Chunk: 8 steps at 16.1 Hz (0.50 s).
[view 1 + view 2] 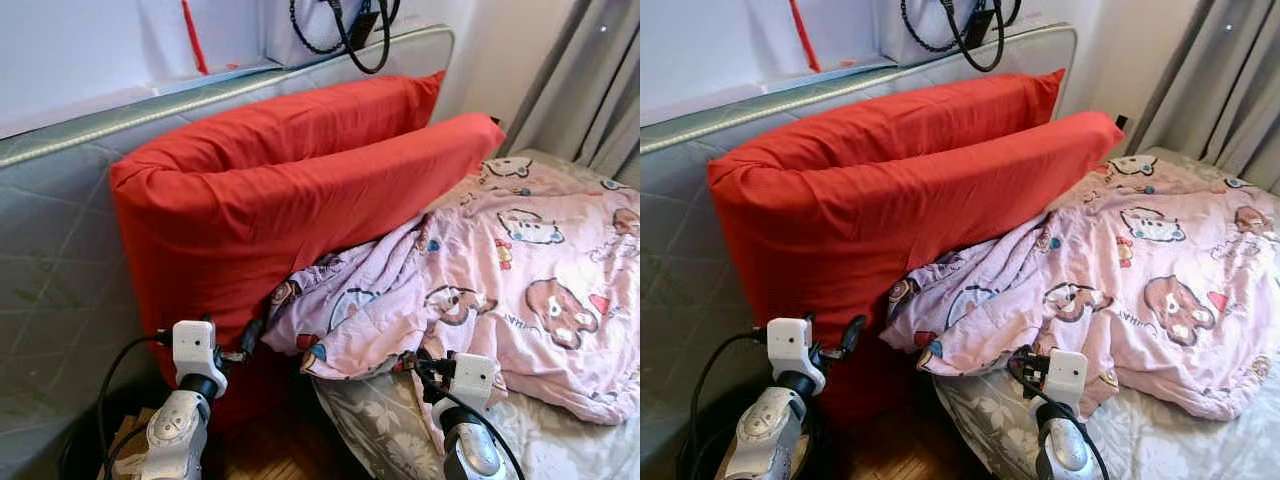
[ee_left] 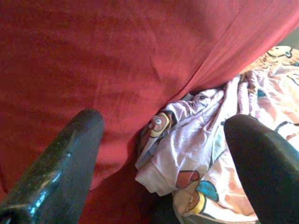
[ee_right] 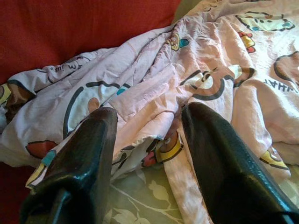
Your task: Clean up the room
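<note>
A large red pillow [image 1: 270,190], folded along its length, stands on edge against a grey quilted mattress stood on its side against the wall. A pink blanket [image 1: 500,270] printed with cartoon bears lies crumpled across the bed, its near corner bunched against the lower face of the red pillow and overhanging the mattress edge. The bed's mattress carries a grey sheet [image 3: 140,200] with a leaf pattern, visible below the blanket hem. The left claw [image 2: 163,154] is released, its two black fingers [image 2: 65,163] spread wide, one before the red pillow and the other before the bunched corner of the blanket; contact with either cannot be confirmed. The right claw [image 3: 149,140] is likewise released, fingers apart and pointed at a fold of the pink blanket near the mattress edge, with fabric showing between them. A black cable [image 1: 350,30] hangs in loops on the white wall [image 1: 80,40] above the upright mattress. Grey curtains [image 1: 590,80] hang at the far right. Wooden floor [image 1: 270,450] shows between bed and upright mattress.
</note>
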{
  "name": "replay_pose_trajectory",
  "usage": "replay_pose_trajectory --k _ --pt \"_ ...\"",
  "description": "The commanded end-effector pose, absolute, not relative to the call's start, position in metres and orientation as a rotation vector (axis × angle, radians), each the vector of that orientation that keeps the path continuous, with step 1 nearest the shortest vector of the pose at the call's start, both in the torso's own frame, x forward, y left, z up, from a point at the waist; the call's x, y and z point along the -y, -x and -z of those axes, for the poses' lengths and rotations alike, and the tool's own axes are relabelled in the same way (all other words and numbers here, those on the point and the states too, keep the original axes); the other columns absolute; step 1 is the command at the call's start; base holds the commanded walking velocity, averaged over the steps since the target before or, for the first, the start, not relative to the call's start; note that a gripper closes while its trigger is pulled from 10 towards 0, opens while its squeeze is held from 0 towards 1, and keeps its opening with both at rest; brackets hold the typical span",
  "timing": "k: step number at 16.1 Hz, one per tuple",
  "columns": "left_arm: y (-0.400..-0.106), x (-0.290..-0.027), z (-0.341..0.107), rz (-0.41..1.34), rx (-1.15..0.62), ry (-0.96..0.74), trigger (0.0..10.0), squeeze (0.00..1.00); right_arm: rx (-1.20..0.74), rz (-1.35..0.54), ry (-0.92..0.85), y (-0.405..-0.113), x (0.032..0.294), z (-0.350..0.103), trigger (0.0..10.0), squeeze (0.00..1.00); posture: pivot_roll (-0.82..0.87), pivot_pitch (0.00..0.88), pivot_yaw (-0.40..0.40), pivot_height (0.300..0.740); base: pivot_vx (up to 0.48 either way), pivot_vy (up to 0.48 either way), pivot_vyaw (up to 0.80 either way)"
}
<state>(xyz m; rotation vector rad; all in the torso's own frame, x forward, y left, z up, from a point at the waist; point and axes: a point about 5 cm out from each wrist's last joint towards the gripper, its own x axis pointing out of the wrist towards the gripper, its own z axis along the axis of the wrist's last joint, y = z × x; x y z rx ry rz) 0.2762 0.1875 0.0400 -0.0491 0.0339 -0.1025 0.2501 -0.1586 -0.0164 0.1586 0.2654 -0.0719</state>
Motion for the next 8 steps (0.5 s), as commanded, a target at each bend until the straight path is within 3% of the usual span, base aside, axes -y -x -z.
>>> replay_pose_trajectory --k 1,8 --pt "-0.2783 -0.1851 -0.0419 0.115 -0.034 0.053 10.0 0.0 -0.261 0.077 -0.16 -0.2524 0.1602 0.0145 10.0 0.0 0.05 0.0 -0.016 0.74 0.0 0.0 0.0" --pt "-0.278 -0.1856 -0.0424 0.115 -0.034 0.051 10.0 0.0 -0.269 0.069 -0.158 -0.2511 0.1596 0.016 10.0 0.0 0.05 0.0 -0.014 0.74 0.0 0.0 0.0"
